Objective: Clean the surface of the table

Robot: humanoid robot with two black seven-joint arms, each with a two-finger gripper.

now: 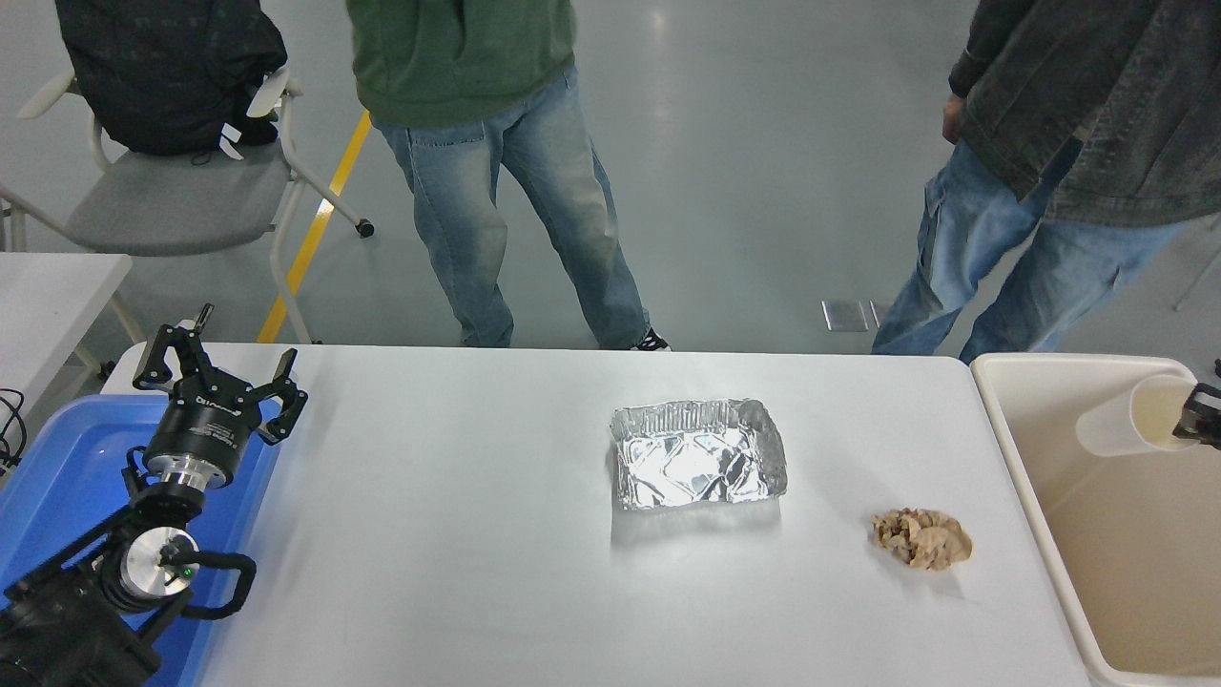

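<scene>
The white table surface (pixel 458 534) fills the lower picture. On it lie a crumpled foil tray (pixel 698 465) near the middle and a crumpled brown paper ball (pixel 921 539) to its right. My right gripper (pixel 1197 420) shows only at the right edge, shut on the rim of a white paper cup (pixel 1135 428) that it holds tilted over the beige bin (pixel 1025 477). My left gripper (pixel 217 374) is parked at the lower left with its fingers spread open and empty.
A blue tray (pixel 57 477) sits under the left arm. A small white table (pixel 48 296) and a grey chair (pixel 181 191) stand at the left. Two people in jeans stand at the far side.
</scene>
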